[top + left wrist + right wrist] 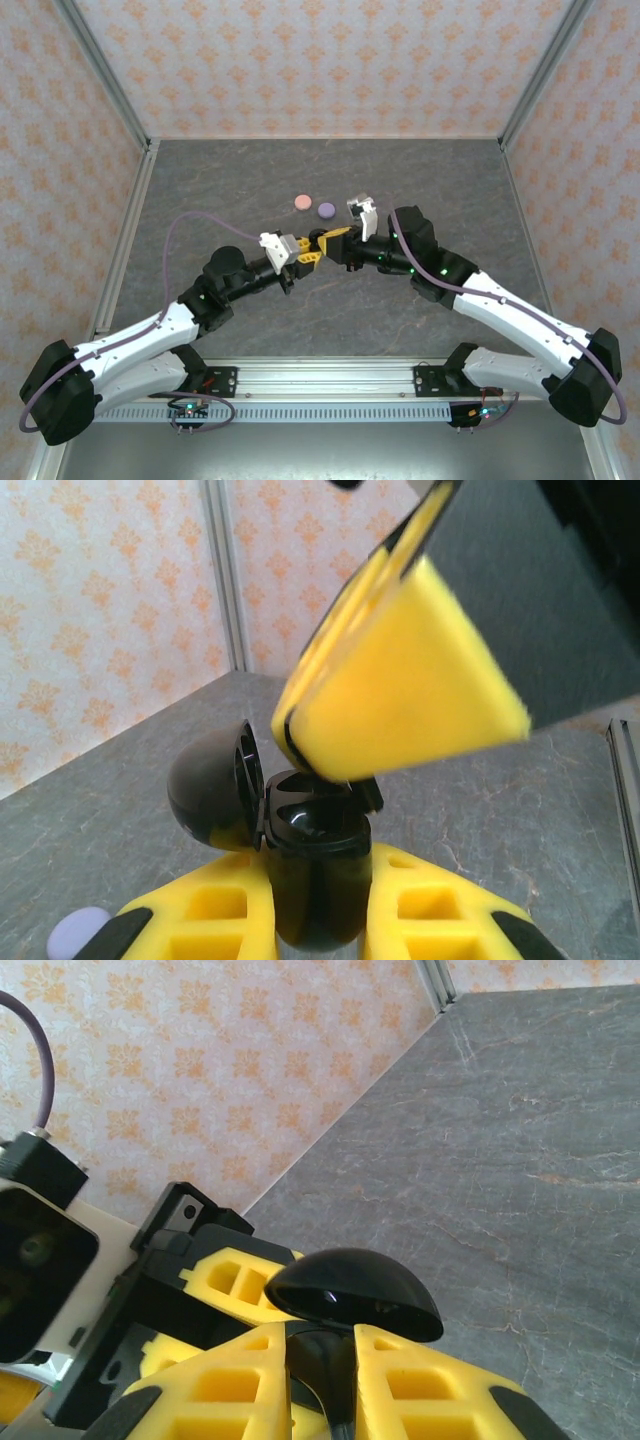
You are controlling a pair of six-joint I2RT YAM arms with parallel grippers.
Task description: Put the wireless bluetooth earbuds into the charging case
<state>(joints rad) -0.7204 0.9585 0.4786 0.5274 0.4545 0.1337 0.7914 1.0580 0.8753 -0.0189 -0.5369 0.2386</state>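
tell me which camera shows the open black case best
Left wrist: the charging case sits centred, lid swung open, inner sockets visible. Right wrist shows mostly its domed lid; in top external it is too small to make out.

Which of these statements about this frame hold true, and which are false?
1. The left fingers hold a black charging case with its lid open. True.
2. The right fingers are empty. False: they pinch a black earbud.
3. A pink puck and a lilac puck lie side by side on the table. True.
4. The two arms' fingers are far apart. False: they meet mid-table.
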